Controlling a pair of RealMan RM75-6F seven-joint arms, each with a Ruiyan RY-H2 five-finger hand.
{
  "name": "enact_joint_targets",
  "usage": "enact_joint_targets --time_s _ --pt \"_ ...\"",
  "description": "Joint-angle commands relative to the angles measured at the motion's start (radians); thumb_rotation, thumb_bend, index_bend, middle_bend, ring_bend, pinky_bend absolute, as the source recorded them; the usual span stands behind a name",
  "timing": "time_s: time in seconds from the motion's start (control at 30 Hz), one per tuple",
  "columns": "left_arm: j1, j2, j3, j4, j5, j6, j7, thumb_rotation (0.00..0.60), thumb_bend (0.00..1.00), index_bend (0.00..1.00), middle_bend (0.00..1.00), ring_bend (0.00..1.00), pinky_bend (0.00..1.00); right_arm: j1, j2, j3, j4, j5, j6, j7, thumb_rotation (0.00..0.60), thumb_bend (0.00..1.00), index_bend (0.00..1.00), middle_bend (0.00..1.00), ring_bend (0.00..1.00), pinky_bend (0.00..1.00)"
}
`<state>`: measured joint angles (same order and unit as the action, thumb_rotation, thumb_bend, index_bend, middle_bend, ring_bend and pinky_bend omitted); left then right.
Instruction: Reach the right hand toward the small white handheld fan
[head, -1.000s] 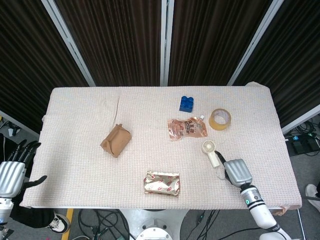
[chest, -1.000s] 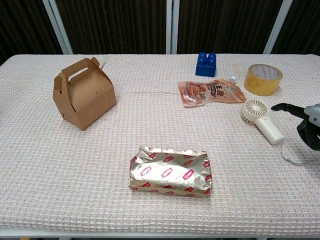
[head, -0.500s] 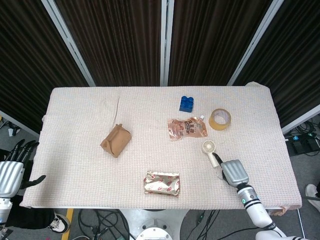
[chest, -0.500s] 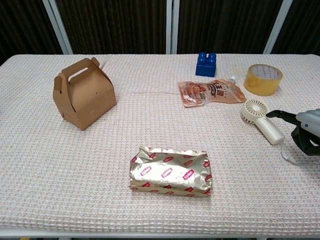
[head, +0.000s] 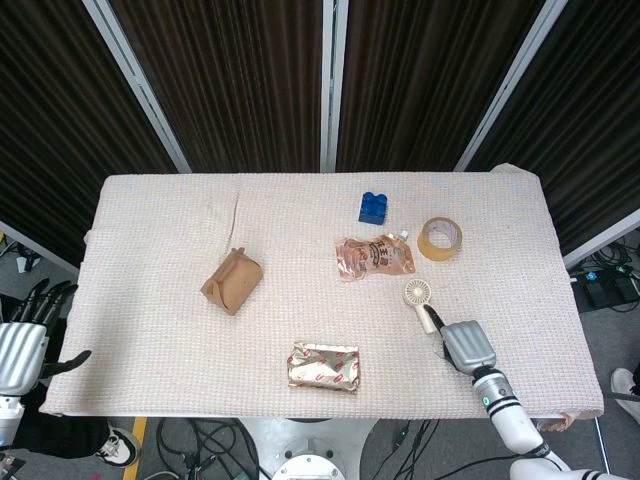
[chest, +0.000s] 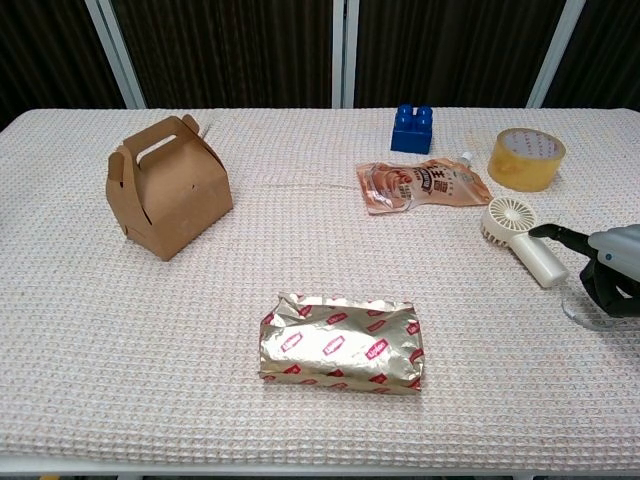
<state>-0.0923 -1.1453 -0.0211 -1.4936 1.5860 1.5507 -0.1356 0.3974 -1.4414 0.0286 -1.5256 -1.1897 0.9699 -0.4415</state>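
Note:
The small white handheld fan (head: 420, 298) lies flat on the cloth at the right, round head toward the back, handle pointing to the front right. My right hand (head: 468, 345) sits just beyond the handle's end, holding nothing. In the chest view the fan (chest: 522, 238) shows its grille, and the right hand (chest: 606, 270) enters from the right edge with its dark finger stretched out to the handle's upper end and the other fingers lower, apart from it. My left hand (head: 25, 338) hangs off the table's left edge, fingers spread and empty.
A tape roll (head: 440, 238), a copper pouch (head: 374, 257) and a blue block (head: 373, 207) lie behind the fan. A foil packet (head: 323, 366) sits front centre, a brown gable box (head: 232, 281) at left. The fan's clear strap loop (chest: 585, 315) lies under the right hand.
The right hand has moved slightly left and down, its finger now by the upper end of the fan's handle. The left hand has stayed almost still at the left edge.

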Motion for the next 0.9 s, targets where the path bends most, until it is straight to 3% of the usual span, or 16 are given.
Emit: enact_joint_targets --time_s 0.03,0.43,0.73,0.9 --pt "0.000 0.000 0.000 -0.001 -0.001 -0.001 0.000 0.600 0.00 0.12 0.10 0.01 0.20 0.007 0.007 -0.003 -0.008 0.014 -0.020 0.017 0.600 1.00 0.00 0.92 0.84 0.75" --pt "-0.001 0.002 -0.002 -0.004 0.000 0.000 0.001 0.600 0.00 0.12 0.10 0.01 0.20 0.013 0.024 -0.005 -0.026 0.007 -0.003 0.055 0.600 1.00 0.00 0.92 0.84 0.75" --pt "-0.001 0.002 -0.002 -0.008 0.002 0.002 0.002 0.600 0.00 0.12 0.10 0.01 0.20 -0.046 0.125 0.012 -0.133 -0.160 0.205 0.155 0.600 1.00 0.00 0.92 0.84 0.75" --pt "-0.003 0.009 -0.003 -0.020 0.002 -0.001 0.006 0.600 0.00 0.12 0.10 0.01 0.20 -0.106 0.194 0.018 -0.153 -0.258 0.353 0.287 0.600 1.00 0.00 0.92 0.83 0.75"
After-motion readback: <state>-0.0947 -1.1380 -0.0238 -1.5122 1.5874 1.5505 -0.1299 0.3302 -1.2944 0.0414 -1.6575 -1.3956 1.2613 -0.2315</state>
